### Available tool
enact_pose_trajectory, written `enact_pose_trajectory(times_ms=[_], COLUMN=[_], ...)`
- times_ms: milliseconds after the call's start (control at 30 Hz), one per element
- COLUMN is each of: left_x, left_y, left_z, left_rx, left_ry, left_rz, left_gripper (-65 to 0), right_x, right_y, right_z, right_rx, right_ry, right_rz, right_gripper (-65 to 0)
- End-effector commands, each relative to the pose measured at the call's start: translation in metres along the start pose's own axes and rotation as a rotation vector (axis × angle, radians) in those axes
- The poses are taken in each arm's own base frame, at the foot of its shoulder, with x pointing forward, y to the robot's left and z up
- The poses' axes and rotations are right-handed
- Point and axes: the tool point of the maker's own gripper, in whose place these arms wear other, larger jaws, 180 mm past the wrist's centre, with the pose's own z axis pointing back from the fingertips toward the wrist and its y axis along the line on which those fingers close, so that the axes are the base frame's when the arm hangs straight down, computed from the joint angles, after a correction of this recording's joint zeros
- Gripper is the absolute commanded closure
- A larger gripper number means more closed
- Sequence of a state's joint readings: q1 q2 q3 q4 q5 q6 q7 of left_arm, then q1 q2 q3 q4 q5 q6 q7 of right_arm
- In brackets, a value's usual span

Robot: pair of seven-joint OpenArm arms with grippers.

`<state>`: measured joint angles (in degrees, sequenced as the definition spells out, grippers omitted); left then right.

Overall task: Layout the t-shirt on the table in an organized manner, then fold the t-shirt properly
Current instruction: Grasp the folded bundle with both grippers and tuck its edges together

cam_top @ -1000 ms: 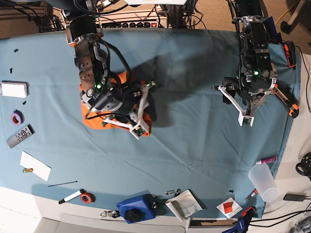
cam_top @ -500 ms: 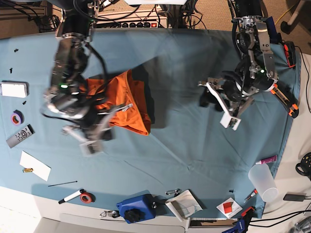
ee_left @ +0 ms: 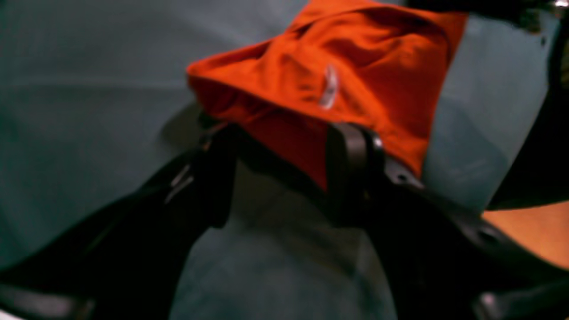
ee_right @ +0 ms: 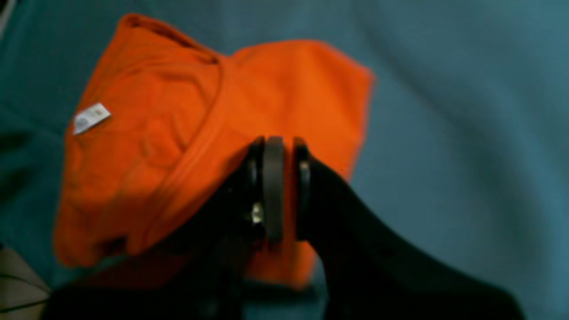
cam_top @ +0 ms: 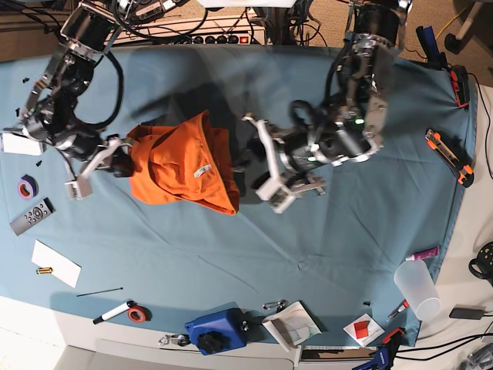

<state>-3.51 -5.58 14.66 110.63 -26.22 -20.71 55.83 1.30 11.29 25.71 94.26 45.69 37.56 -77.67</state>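
The right hand (ee_right: 275, 189) is clenched above an edge of the bunched t-shirt (cam_top: 179, 168) while the left hand (ee_left: 284, 178), part open, hovers near its opposite edge above the tabletop (cam_top: 347, 231).

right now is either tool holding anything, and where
The right tool is shut above the t-shirt at its edge, holding nothing. The left tool is part open above the table near the shirt's edge, holding nothing.

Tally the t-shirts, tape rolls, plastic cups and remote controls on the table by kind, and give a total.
t-shirt: 1
tape rolls: 2, the purple tape roll and the red tape roll
plastic cup: 1
remote control: 1
Total: 5
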Motion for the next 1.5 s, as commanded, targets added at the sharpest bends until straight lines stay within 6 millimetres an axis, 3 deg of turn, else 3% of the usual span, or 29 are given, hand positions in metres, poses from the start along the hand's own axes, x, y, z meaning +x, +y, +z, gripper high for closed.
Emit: enact_pose_trajectory(times_ms=[0, 167, 333, 533, 767, 900, 967, 1067, 1300, 1367, 1467], left_x=[0.021, 0.031, 0.036, 0.008, -0.038, -0.071, -0.079, -0.065, 0.025, 0.041, 0.045], left_y=[-0.009, -0.048, -0.075, -0.057, -0.007, -0.008, -0.012, -0.021, -0.035, -0.029, -0.003], left_z=[-0.002, -0.017, -0.033, -0.074, -0.098, -0.106, -0.105, -0.101, -0.065, -0.054, -0.047], left_rx=[-0.018, -0.094, -0.159, -0.075, 0.111, 0.092, 0.072, 0.034, 0.023, 0.079, 0.246], left_ry=[-0.058, -0.070, -0.084, 0.001, 0.184, 0.280, 0.316, 0.299, 0.072, 0.037, 0.036], left_rz=[-0.033, -0.084, -0.071, -0.021, 0.008, 0.022, 0.031, 0.060, -0.018, -0.064, -0.042], left_gripper=[-30.4, -30.4, -30.4, -27.3, -21.0, -21.0, -21.0, -21.0, -22.2, -28.6, -38.6], right_x=[0.005, -0.033, -0.035, -0.035, -0.025, -0.023, -0.022, -0.022, -0.021, -0.021, -0.022], right_y=[0.004, 0.030, 0.043, 0.026, -0.023, -0.041, -0.044, -0.046, -0.047, -0.047, -0.047], right_z=[-0.004, -0.040, -0.045, -0.034, -0.002, 0.013, 0.016, 0.018, 0.018, 0.018, 0.018], right_rx=[0.029, 0.143, 0.169, 0.126, 0.002, -0.045, -0.054, -0.059, -0.061, -0.061, -0.061], right_ry=[-0.009, 0.135, 0.161, 0.164, 0.055, 0.009, -0.002, -0.001, -0.001, -0.001, 0.000], right_rz=[0.007, -0.010, 0.028, 0.003, -0.123, -0.171, -0.178, -0.175, -0.174, -0.173, -0.173], right_gripper=[-4.2, -4.2, -4.2, -4.2, -4.2, -4.2, -4.2, -4.2, -4.2, -4.2, -4.2])
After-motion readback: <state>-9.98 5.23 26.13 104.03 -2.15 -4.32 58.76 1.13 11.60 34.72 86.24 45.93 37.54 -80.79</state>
